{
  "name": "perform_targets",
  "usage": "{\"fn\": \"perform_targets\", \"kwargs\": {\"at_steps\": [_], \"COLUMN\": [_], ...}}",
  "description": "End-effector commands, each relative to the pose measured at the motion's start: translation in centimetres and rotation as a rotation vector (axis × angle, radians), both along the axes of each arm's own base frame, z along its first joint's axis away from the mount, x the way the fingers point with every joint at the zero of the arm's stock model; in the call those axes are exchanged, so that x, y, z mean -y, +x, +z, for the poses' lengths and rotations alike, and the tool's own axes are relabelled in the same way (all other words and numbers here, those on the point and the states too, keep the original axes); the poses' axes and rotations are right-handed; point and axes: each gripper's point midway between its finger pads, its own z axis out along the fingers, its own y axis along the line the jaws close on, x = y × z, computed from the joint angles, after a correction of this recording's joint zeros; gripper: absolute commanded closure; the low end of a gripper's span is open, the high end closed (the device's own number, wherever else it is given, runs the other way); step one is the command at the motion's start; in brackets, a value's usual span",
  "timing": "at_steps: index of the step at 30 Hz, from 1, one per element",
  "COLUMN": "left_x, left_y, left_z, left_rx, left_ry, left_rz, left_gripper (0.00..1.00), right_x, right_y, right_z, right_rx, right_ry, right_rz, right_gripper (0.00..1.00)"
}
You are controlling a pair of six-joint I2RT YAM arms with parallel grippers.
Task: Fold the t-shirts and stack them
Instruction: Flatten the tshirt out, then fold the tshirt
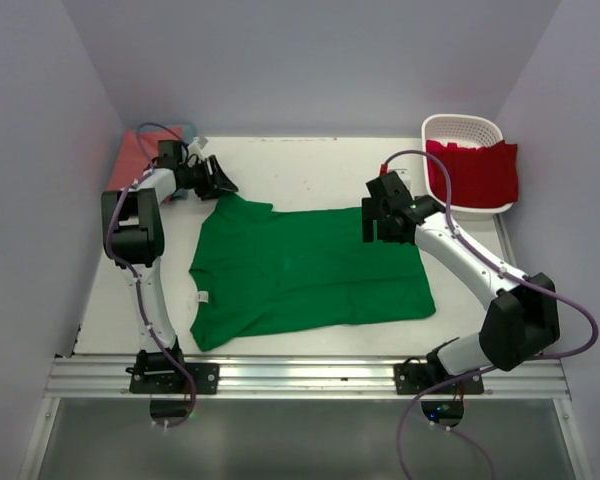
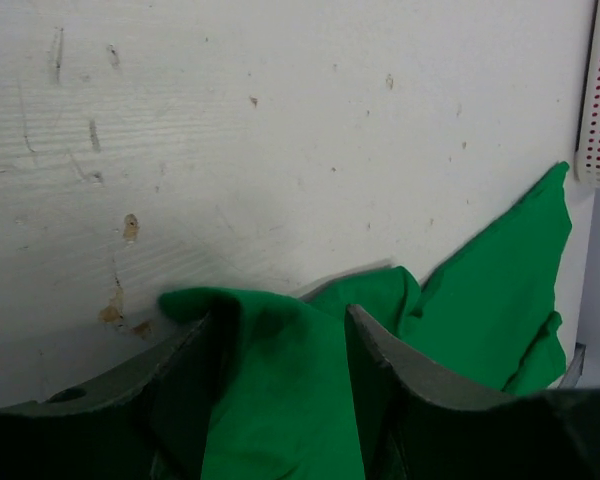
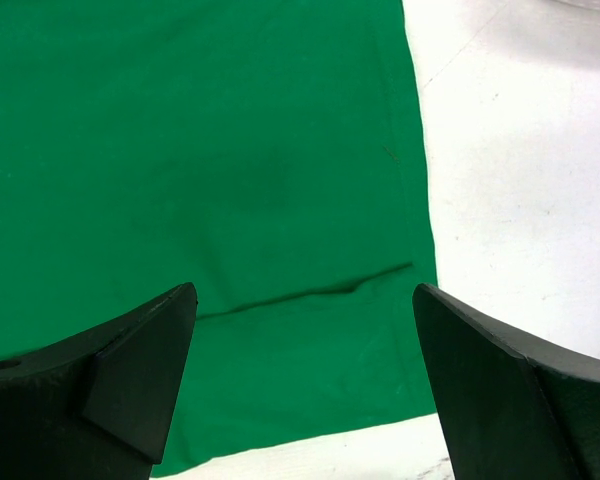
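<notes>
We look down on a white table [image 1: 310,170] boxed in by plain, pale walls: the left wall [image 1: 30,150], the back wall [image 1: 310,60] and the right wall [image 1: 570,120]. Up close we find the top scuffed, with thin scratches and small brown chips [image 2: 128,228]. A metal rail [image 1: 310,375] runs along the near edge, and below it we see a dull grey surface [image 1: 310,440]. The light is soft and even, and the shadows are faint.

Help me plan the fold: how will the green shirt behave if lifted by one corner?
Probably floppy: the green shirt lies flat yet bunches into soft folds in the left gripper, so a lifted corner would likely drape. It looks thin, so likely light. Pushed, it would probably wrinkle rather than slide whole.
</notes>
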Motion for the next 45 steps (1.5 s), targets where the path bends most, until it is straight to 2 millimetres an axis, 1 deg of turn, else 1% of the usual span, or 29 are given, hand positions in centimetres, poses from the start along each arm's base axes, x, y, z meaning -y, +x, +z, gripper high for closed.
{"fn": "perform_targets", "kwargs": {"at_steps": [1, 2, 3, 5, 6, 8, 10, 11, 12, 13, 14, 15, 16, 17, 18, 19, 20, 22, 23, 25, 26, 27, 28, 29, 30, 33, 38, 43, 45], "left_x": [1.2, 1.2, 1.3, 1.4, 1.3, 1.5, 1.3, 1.2, 1.2, 1.1, 1.0, 1.1, 1.0, 0.9, 0.9, 1.0, 1.0, 1.0, 1.1, 1.1, 1.1, 1.2, 1.3, 1.2, 1.3, 1.5, 1.8, 1.9, 1.8], "left_y": [0.4, 0.3, 0.3, 0.2, 0.1, 0.0, -0.1, -0.1, -0.4, -0.3, -0.4, -0.6, -0.7, -0.9, -1.1, -1.3, -1.5, -1.8, -1.9, -2.2, -2.4, -2.5, -2.6, -2.7, -2.8, -2.7, -2.8, -2.7, -2.7], "left_z": [1.7, 1.6, 1.6, 1.7, 1.7, 2.3, 2.7, 3.8, 4.1, 4.7, 5.9, 6.5, 7.7, 8.0, 8.4, 9.4, 9.5, 10.2, 10.2, 10.2, 10.0, 9.8, 9.9, 9.9, 9.9, 9.8, 9.2, 9.3, 9.2], "left_rx": [0.065, 0.060, 0.063, 0.062, 0.061, 0.070, 0.075, 0.096, 0.097, 0.105, 0.127, 0.134, 0.155, 0.156, 0.159, 0.177, 0.178, 0.186, 0.184, 0.171, 0.163, 0.157, 0.161, 0.158, 0.158, 0.156, 0.142, 0.145, 0.145], "left_ry": [-0.092, -0.095, -0.098, -0.107, -0.109, -0.110, -0.100, -0.095, -0.093, -0.088, -0.080, -0.078, -0.069, -0.064, -0.063, -0.061, -0.059, -0.060, -0.059, -0.059, -0.059, -0.055, -0.049, -0.047, -0.049, -0.056, -0.069, -0.067, -0.063], "left_rz": [-0.051, -0.050, -0.053, -0.057, -0.056, -0.060, -0.053, -0.051, -0.048, -0.037, -0.030, -0.027, -0.021, -0.018, -0.017, -0.017, -0.014, -0.015, -0.014, -0.012, -0.013, -0.014, -0.017, -0.015, -0.018, -0.024, -0.033, -0.034, -0.034], "left_gripper": [0.45, 0.47, 0.56, 0.70, 0.81, 0.93, 1.00, 1.00, 1.00, 1.00, 1.00, 1.00, 1.00, 1.00, 1.00, 1.00, 1.00, 1.00, 1.00, 1.00, 1.00, 1.00, 1.00, 1.00, 1.00, 1.00, 1.00, 1.00, 1.00], "right_x": [0.1, 0.2, 0.4, 0.7, 1.1, 1.8, 2.5, 3.1, 3.7, 4.0, 4.7, 4.9, 4.9, 4.9, 4.8, 4.7, 4.6, 4.4, 4.5, 4.2, 3.9, 4.5, 4.4, 4.8, 5.0, 6.1, 7.5, 7.5, 7.4], "right_y": [0.5, 0.5, 0.6, 0.8, 1.0, 1.4, 2.0, 2.6, 3.1, 3.8, 4.9, 5.5, 6.5, 7.8, 8.6, 9.7, 11.1, 12.5, 13.9, 15.0, 16.1, 16.6, 16.8, 17.3, 17.5, 17.9, 18.6, 18.7, 18.8], "right_z": [0.6, 0.6, 0.6, 0.6, 0.4, 0.2, -0.1, 0.2, 0.2, -0.5, 0.2, 0.2, -0.3, 0.2, 0.2, 0.3, -0.1, -0.9, -1.8, -3.6, -3.4, -5.5, -6.0, -6.2, -7.1, -8.0, -10.1, -11.2, -11.3], "right_rx": [0.032, 0.033, 0.035, 0.044, 0.040, 0.045, 0.047, 0.067, 0.073, 0.060, 0.081, 0.081, 0.077, 0.095, 0.100, 0.116, 0.109, 0.092, 0.075, 0.029, 0.035, -0.011, -0.032, -0.030, -0.046, -0.049, -0.067, -0.089, -0.084], "right_ry": [0.009, 0.008, 0.004, 0.000, -0.006, -0.012, -0.039, -0.061, -0.064, -0.073, -0.064, -0.059, -0.048, -0.024, -0.015, -0.006, -0.009, -0.001, 0.010, 0.063, 0.100, 0.112, 0.129, 0.133, 0.127, 0.122, 0.127, 0.140, 0.144], "right_rz": [-0.001, -0.004, -0.011, -0.033, -0.053, -0.098, -0.135, -0.162, -0.185, -0.198, -0.236, -0.252, -0.259, -0.266, -0.262, -0.261, -0.260, -0.250, -0.250, -0.241, -0.236, -0.248, -0.245, -0.254, -0.259, -0.290, -0.343, -0.346, -0.344], "right_gripper": [0.07, 0.07, 0.10, 0.17, 0.29, 0.38, 0.48, 0.48, 0.48, 0.39, 0.33, 0.28, 0.23, 0.19, 0.19, 0.19, 0.19, 0.19, 0.20, 0.23, 0.24, 0.26, 0.28, 0.30, 0.32, 0.33, 0.36, 0.42, 0.49]}}
